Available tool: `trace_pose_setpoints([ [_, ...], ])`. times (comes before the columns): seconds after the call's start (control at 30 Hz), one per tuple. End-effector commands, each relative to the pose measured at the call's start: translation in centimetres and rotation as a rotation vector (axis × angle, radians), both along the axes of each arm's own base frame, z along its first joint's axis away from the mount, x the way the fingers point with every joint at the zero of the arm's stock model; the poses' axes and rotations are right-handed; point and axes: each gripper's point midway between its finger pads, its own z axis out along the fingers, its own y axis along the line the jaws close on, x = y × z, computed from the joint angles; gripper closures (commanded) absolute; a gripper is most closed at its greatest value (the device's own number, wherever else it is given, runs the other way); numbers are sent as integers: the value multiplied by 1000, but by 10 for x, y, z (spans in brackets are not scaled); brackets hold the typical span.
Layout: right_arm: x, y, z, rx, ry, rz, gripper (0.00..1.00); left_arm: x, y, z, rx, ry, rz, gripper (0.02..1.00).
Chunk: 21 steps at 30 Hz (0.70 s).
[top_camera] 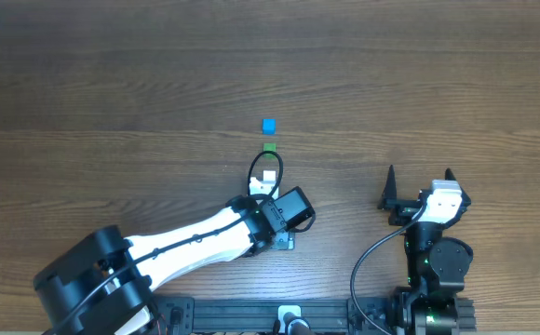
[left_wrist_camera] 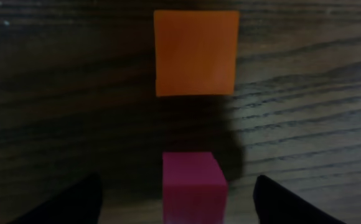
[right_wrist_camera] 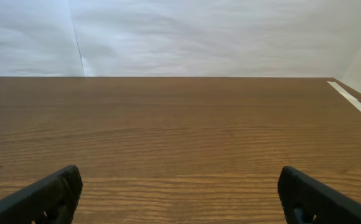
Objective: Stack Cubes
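Left fingers (left_wrist_camera: 75,205) stand wide apart, magenta cube (left_wrist_camera: 193,186) between them, touching neither.

The left arm (top_camera: 195,244) has a white shell traced by a thin black cable (top_camera: 182,244), with a bulky round black joint (top_camera: 93,279) nearest the black mounting rail (top_camera: 223,312). The right arm (top_camera: 433,251) is black with a white wrist block (top_camera: 444,200) farthest from that rail. The right gripper (top_camera: 419,181) has pointed black fingers (top_camera: 388,186).
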Motion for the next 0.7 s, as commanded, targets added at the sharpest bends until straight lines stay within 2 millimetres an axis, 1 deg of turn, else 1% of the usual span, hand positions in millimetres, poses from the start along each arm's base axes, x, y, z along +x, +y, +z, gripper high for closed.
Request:
trace_pose_setpoints([
  [0.03,0,2,-2,0,3,11,7,0,-4,-3,4,16,-18,305],
  [0.17,0,2,-2,1,3,11,7,0,-4,-4,4,16,-18,402],
  [0.2,0,2,-2,1,3,11,9,0,-4,-4,4,17,-18,446],
  [0.3,0,2,-2,1,3,11,9,0,-4,-3,3,16,-14,518],
  [0.43,0,2,-2,1,3,11,7,0,-4,-3,2,17,-10,570],
  [0.6,0,2,-2,1,3,11,9,-1,-5,-3,-5,20,-12,601],
  [0.7,0,2,-2,1,3,11,7,0,-6,-3,-9,19,-12,643],
])
